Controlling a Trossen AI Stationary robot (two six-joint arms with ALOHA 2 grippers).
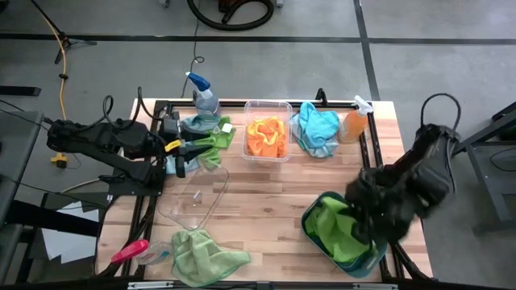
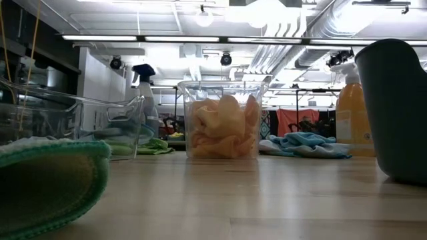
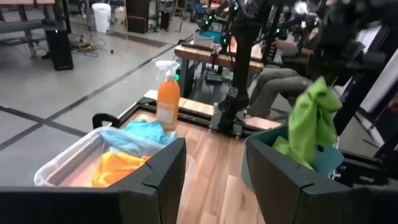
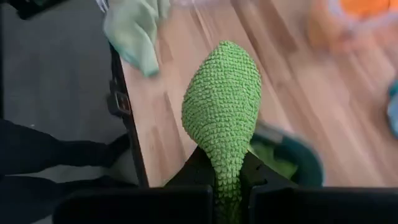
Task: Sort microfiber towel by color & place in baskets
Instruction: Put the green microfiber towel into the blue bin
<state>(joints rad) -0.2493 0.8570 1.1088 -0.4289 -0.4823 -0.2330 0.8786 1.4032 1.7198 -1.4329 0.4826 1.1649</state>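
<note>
Right gripper clamped on lime green towel above dark teal basin; needs lowering well inside before release; left gripper parted, empty, near orange-filled tub.

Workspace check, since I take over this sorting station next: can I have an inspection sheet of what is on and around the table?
Surface: wooden table, bare in the middle.
Job's things: orange towels in the clear tub; blue towel loose beside it; green towels in the teal basin; another green towel at the near edge; shallow clear dish.
Clutter: blue-topped spray bottle, orange spray bottle, pink-handled tool.
Grippers: right hand shut on a green towel above the basin; left hand open near the tub.
Cables: yellow cable on the floor.
Surroundings: a seated person's legs beyond the table.
</note>
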